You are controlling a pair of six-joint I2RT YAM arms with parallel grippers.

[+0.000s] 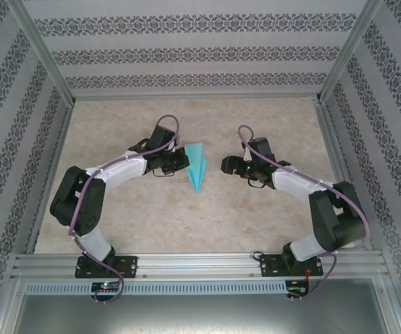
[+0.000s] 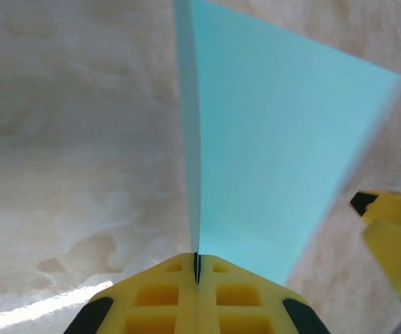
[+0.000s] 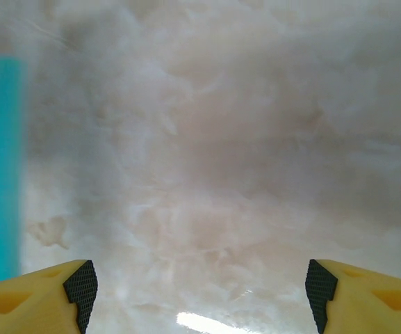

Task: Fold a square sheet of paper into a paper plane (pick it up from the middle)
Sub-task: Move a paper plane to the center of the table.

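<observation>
Now the paper plane (image 1: 197, 167) shows over the middle of the worktop (image 1: 186, 229), its nose toward 6 o'clock in the top view; whether it rests on the surface or is lifted cannot be told. At its 9 o'clock the left hand (image 1: 183, 158) is clamped on the turquoise paper. In the left wrist view its yellow fingers (image 2: 158, 299) are pressed together over a folded edge, with a wing spreading toward 1 o'clock. At the plane's 3 o'clock, close by but apart, the right hand (image 1: 224, 165) stands wide open, nothing between its fingers.
</observation>
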